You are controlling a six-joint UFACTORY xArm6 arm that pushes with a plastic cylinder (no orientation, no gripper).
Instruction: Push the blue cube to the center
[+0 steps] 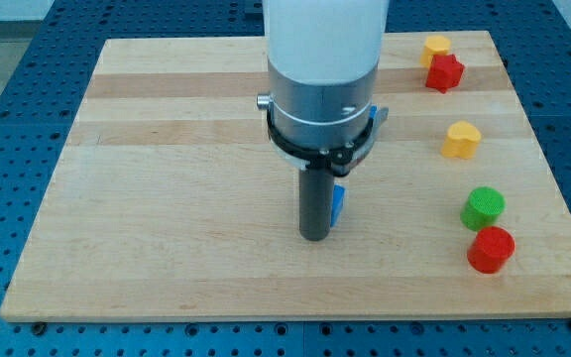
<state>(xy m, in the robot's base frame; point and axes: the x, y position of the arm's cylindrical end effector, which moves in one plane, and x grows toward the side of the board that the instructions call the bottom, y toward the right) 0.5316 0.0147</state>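
Observation:
The blue cube (pixel 338 205) sits near the middle of the wooden board (pixel 167 198), mostly hidden behind my dark rod; only a thin blue sliver shows on the rod's right side. My tip (pixel 313 237) rests on the board just left of and slightly below the cube, touching or nearly touching it. A second small blue piece (pixel 372 113) peeks out behind the arm's silver collar; its shape cannot be made out.
At the view's right stand a yellow block (pixel 436 46), a red star-like block (pixel 444 72), a yellow heart-like block (pixel 461 140), a green round block (pixel 483 208) and a red round block (pixel 491 249). The arm's white body (pixel 323 59) hides the board's top middle.

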